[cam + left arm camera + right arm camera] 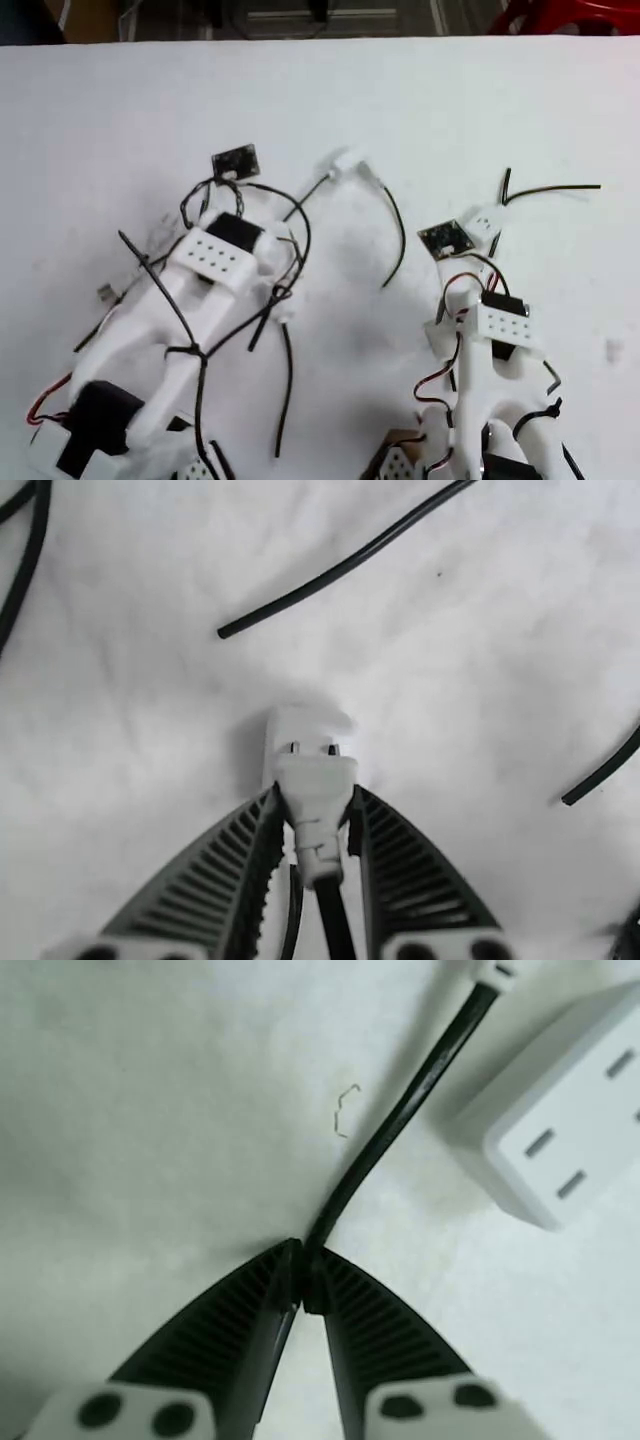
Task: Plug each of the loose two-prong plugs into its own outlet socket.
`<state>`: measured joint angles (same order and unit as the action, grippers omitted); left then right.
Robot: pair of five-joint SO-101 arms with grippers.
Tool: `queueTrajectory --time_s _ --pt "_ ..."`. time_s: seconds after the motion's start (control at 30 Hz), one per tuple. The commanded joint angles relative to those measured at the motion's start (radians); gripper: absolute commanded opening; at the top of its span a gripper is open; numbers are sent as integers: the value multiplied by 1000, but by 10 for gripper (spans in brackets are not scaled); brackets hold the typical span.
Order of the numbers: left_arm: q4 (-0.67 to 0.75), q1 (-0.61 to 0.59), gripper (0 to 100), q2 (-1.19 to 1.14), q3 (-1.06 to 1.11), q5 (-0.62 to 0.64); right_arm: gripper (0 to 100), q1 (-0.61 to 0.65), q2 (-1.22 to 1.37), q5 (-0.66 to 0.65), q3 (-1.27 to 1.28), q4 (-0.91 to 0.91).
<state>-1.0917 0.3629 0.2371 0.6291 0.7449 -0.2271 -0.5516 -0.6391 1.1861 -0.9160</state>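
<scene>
Left wrist view: a white two-prong plug (315,775) is pinched at its body by the left gripper (315,798), between ribbed black fingers (250,860). The plug is pressed nose-first against a small white outlet socket (300,725) lying on the white table (120,730). Both metal prongs are seen partly bared in the narrow gap between plug and socket. A black lead (335,930) is run back from the plug between the fingers. A loose black cable end (340,565) is laid on the table beyond the socket.

A thin black cable (400,1110) is nipped by the right gripper (305,1257), whose fingers are closed tight on it. A second white plug (497,970) is seen at the cable's far end, near a white outlet block (570,1130) whose slots are turned upward.

In the high view the left arm (215,260) is set at the table's left and the right arm (495,325) at its right, well apart.
</scene>
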Motion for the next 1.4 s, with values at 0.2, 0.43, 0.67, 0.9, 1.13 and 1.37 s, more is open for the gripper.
queueTrajectory --time_s 0.2,0.43,0.67,0.9,1.13,1.37 --pt "115 13 24 45 89 -14 20 -8 -16 6 2 12" --pt "114 -1 24 45 87 -14 20 -8 -16 6 2 10" --pt "129 -81 24 44 91 -132 20 -7 -16 6 3 10" --pt "25 -76 24 44 34 -133 20 -4 -16 6 3 10" --pt "-180 -81 24 -153 -77 -133 20 -4 -16 6 3 8" --pt "-227 -81 24 -367 -213 -127 20 -4 -16 6 5 8"
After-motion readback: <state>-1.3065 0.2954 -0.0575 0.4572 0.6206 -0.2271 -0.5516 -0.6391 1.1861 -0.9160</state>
